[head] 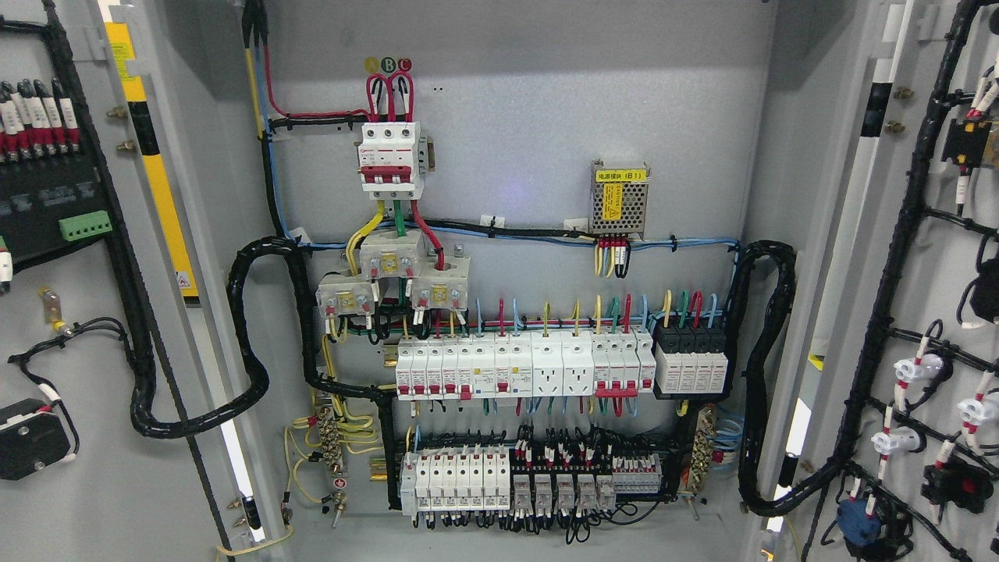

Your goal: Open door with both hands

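Observation:
An electrical cabinet fills the head view with both doors swung wide open. The left door (94,484) shows its grey inner face at the picture's left, carrying black cable looms and a green terminal block (84,225). The right door (944,297) stands open at the picture's right, with wired switches and lamps on its inside. Between them the back panel (515,156) is exposed. Neither of my hands nor any part of an arm shows in this view.
On the back panel sit a red-and-white main breaker (389,160), a small power supply (618,199), a row of white breakers (523,367) and a lower relay row (531,480). Thick black cable loops (257,367) hang at both sides.

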`<state>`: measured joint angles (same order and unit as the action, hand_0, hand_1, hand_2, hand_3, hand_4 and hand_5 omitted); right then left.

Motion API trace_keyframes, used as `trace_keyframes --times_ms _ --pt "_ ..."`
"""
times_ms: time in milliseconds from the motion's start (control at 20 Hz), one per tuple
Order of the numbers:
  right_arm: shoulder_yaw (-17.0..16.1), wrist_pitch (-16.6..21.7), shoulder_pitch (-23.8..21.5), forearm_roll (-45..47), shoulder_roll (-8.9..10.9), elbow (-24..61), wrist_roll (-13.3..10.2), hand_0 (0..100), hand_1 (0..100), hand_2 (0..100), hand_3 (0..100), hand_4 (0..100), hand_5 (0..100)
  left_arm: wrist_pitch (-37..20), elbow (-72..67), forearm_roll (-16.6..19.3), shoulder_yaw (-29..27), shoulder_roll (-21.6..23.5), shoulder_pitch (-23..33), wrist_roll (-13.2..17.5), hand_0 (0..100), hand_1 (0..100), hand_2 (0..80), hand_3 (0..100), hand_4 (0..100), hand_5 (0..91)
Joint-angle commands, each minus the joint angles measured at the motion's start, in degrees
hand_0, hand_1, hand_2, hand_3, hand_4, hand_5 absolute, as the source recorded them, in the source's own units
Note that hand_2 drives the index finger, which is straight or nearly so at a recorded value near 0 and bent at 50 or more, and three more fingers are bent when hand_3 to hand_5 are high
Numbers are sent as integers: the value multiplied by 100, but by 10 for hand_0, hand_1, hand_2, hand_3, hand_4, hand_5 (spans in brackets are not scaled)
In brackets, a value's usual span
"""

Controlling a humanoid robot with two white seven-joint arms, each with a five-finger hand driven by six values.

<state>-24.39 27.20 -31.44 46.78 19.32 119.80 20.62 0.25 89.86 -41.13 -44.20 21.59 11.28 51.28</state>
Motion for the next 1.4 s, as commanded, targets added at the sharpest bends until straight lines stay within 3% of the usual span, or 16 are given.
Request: trace_keyframes --times_ms 0,150,350,501,701,801,851,901,1001,1151,1251,1352 --pt "135 22 -11 24 28 9 20 215 62 0 0 0 0 -42 777 -9 174 -155 330 -13 14 137 266 457 317 53" --pt "372 40 -11 24 54 9 47 215 62 0 0 0 0 -77 1199 -246 289 -182 612 -22 10 126 256 448 313 45" --pt "855 31 41 24 133 9 47 215 62 0 0 0 0 -104 1560 -229 508 -357 726 -39 6 125 243 433 305 26" --pt "1435 14 76 -37 195 -26 47 215 64 0 0 0 0 -287 1789 -80 973 -629 858 -57 0 118 211 401 270 0" --pt "2217 -13 85 -326 186 -228 47 215 64 0 0 0 0 -972 1781 849 1799 -1024 894 -127 0 112 126 296 113 0" --pt "2578 -4 85 -738 142 -596 47 215 64 0 0 0 0 -1044 1763 1202 2055 -1419 894 -127 0 105 96 201 43 0" --pt "2727 13 85 -888 125 -815 47 215 63 0 0 0 0 -1044 1728 1395 2169 -1656 894 -127 0 98 79 105 0 0" --pt "2877 22 77 -994 99 -1079 47 215 63 0 0 0 0 -1053 1632 1615 2240 -1876 894 -127 0 91 60 33 0 0" --pt "3071 22 68 -1162 -94 -1728 47 215 63 0 0 0 0 -1184 1343 2054 2267 -2124 911 -127 1 82 52 0 0 0" --pt "3413 40 33 -1329 -270 -2730 65 215 63 0 0 0 0 -1825 412 2153 2407 -2115 911 -407 4 44 0 0 0 0" --pt "3511 40 24 -1312 -323 -3320 82 215 63 0 0 0 0 -1941 -72 2153 2433 -2115 911 -531 6 33 0 0 0 0" --pt "3642 22 24 -1312 -525 -3882 196 215 63 0 0 0 0 -1976 -625 2136 2434 -2124 911 -602 8 30 0 0 0 0"
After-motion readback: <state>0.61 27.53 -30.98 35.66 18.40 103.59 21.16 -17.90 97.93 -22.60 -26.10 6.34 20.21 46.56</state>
